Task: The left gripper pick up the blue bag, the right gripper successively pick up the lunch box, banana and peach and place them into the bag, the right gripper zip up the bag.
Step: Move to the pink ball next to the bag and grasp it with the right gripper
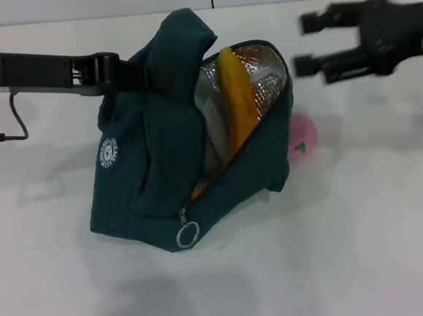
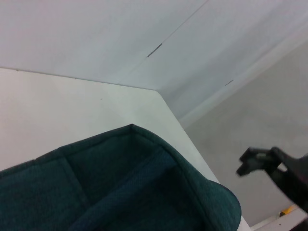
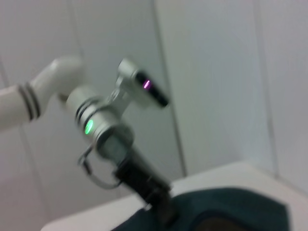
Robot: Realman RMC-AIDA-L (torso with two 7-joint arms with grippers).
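Observation:
The blue bag (image 1: 161, 169) stands on the white table with its mouth open, showing the silver lining. My left gripper (image 1: 135, 72) comes in from the left and is shut on the bag's handle near its top. The banana (image 1: 237, 105) lies inside the open mouth. A pale surface beside it may be the lunch box; I cannot tell. The peach (image 1: 303, 137) rests on the table just right of the bag, partly hidden by it. My right gripper (image 1: 307, 44) hovers open and empty to the upper right of the bag. The left wrist view shows bag fabric (image 2: 120, 183).
The zipper ring pull (image 1: 188, 235) hangs at the bag's near lower end. A black cable (image 1: 18, 122) hangs from the left arm at the far left. The right wrist view shows the left arm (image 3: 103, 125) above the bag (image 3: 231, 211).

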